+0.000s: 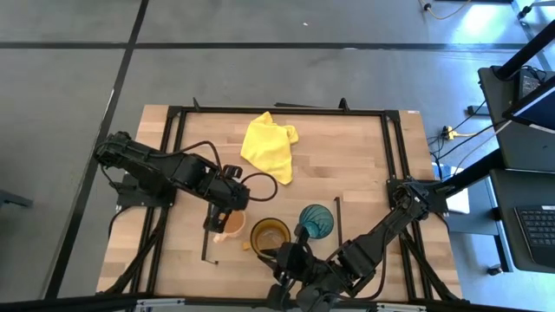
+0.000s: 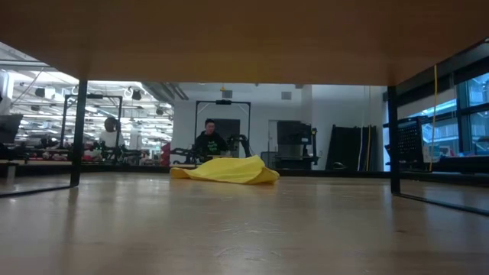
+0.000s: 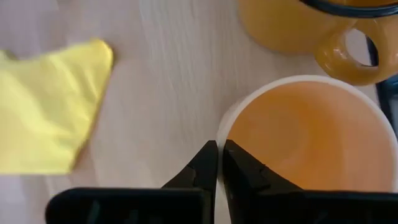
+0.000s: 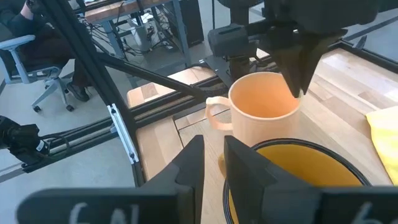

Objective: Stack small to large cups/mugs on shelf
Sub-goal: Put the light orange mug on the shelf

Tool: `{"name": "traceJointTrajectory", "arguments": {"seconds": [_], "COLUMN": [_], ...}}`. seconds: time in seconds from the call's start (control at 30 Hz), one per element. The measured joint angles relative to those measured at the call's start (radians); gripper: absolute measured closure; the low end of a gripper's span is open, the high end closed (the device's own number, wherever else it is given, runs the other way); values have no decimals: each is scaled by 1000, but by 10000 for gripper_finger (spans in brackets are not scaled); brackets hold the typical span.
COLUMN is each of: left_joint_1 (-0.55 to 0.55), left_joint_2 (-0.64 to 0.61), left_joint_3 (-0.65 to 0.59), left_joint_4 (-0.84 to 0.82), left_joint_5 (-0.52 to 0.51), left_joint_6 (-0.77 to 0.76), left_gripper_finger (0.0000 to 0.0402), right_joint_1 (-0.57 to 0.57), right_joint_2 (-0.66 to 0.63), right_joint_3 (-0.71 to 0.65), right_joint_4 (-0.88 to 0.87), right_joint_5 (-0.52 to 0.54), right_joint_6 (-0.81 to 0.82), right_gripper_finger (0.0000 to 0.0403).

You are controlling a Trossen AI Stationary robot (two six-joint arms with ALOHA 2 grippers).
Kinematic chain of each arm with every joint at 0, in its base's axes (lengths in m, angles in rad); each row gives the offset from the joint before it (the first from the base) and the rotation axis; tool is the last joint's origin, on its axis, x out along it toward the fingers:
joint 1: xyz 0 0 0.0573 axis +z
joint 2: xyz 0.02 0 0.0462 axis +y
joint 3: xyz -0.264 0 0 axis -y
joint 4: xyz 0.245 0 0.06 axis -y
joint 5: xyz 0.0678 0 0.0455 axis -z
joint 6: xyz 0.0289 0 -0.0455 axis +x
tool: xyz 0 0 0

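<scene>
Amber mug (image 1: 270, 234) nearest, close to the front edge of the table, standing on top of the shelf (image 1: 338, 218). Not held, but near its rim is the right gripper (image 4: 211, 146), whose jaws are closed to a narrow gap with no mug wall between them.

Just to the left and touching or nearly so: small orange mug (image 3: 305, 137), upright, handle turned away from the amber mug. Pinched at the rim by the left gripper (image 3: 217, 149), coming down from above, one jaw inside the wall and one outside, almost fully closed on it.

Likely step: shifting the small mug a little and letting go. Any later lift into the amber mug is best done by:
- raising straight up until the base clears the amber rim
- moving right slowly, since a pinch on one side of the rim lets a mug swing
- centring over the amber opening before lowering
- keeping the handle clear of the right gripper

A little farther right: teal tumbler (image 1: 316, 219), untouched. Far back on the table: yellow cloth (image 1: 267, 146), well apart from the cups.
</scene>
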Motion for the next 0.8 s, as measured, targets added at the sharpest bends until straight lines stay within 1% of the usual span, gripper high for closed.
{"name": "traceJointTrajectory", "arguments": {"seconds": [0.07, 0.27, 0.5, 0.67, 0.8], "left_joint_1": [-3, -32, -80, -123, -153], "left_joint_2": [0, -3, -2, -1, -1], "left_joint_3": [0, 2, 2, 1, 2], "left_joint_4": [-15, -86, -101, -102, -114], "left_joint_5": [15, 16, 17, 3, -44], "left_joint_6": [-47, -181, -367, -478, -541], "left_gripper_finger": [387, 387, 386, 387, 393], "right_joint_1": [0, 0, 0, 0, 0], "right_joint_2": [0, 0, 0, 0, 0], "right_joint_3": [0, 0, 0, 0, 0], "right_joint_4": [0, 0, 0, 0, 0], "right_joint_5": [0, 0, -2, -3, -19], "right_joint_6": [-2, -6, -24, -28, -39], "right_gripper_finger": [338, 338, 338, 338, 338]}}
